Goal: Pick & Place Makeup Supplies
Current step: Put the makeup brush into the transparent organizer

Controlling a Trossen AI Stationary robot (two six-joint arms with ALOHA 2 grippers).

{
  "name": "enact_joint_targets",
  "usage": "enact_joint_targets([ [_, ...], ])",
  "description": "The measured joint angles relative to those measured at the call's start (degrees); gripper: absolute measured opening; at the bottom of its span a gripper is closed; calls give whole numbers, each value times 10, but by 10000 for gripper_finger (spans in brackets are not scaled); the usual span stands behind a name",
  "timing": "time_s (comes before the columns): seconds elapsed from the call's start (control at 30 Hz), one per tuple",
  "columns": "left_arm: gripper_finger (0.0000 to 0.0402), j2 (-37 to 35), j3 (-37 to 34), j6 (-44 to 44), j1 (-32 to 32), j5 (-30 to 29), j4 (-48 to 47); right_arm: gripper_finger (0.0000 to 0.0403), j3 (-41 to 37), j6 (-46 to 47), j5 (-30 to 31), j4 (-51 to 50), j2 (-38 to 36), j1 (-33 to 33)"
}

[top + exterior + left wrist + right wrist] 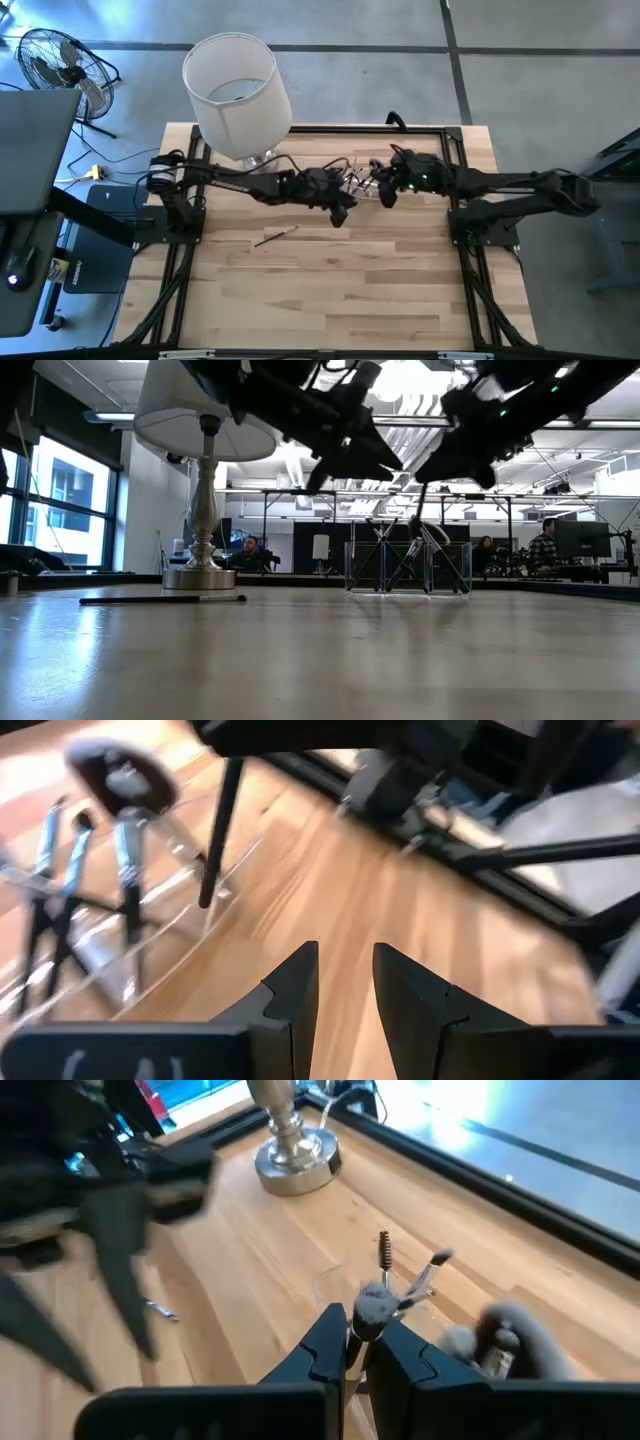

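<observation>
1. Makeup brushes (410,560) mostly stand crossed in a clear holder (408,568) at the table's far middle, between the two arms; one thin dark pencil (276,237) lies alone on the wooden table (330,290), nearer the front and left of centre, well apart from the holder.
2. We judge the step as placing: right gripper (362,1342) has its fingers pinched narrow on a grey fluffy-headed brush (372,1312), hovering above the holder, which already has brushes in it.
3. Left gripper (345,982) hangs just beside the holder with fingers part-way apart, holding nothing we can see; a dark stick (220,830) hangs in front of it, and we can't tell what grips that one.
4. Next move, our guess: lower the held brush handle-first into the holder, avoiding the crossed handles, then release. After that the lone pencil needs picking up.
5. Look: slim dark handles, several silver ferrules, one brown rounded head (115,770).
6. Lamp (238,95) sits at the far left, clear of the work.
</observation>
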Motion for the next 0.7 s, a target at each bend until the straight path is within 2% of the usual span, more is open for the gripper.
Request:
enact_joint_targets([
  [0.13, 97, -25, 0, 4, -20, -69, -56, 14, 0, -11, -23, 61, 81, -27],
  [0.33, 97, -40, 0, 0, -42, -120, -137, 14, 7, -12, -27, 106, 169, -32],
  [0.53, 97, -57, 1, -16, -61, -154, -188, 14, 53, -50, -30, 108, 152, -19],
  [0.63, 97, -65, -3, -21, -68, -176, -236, 14, 91, -83, -21, 82, 143, -23],
  [0.7, 97, -71, -1, -22, -71, -188, -236, 14, 115, -104, -13, 46, 143, -28],
])
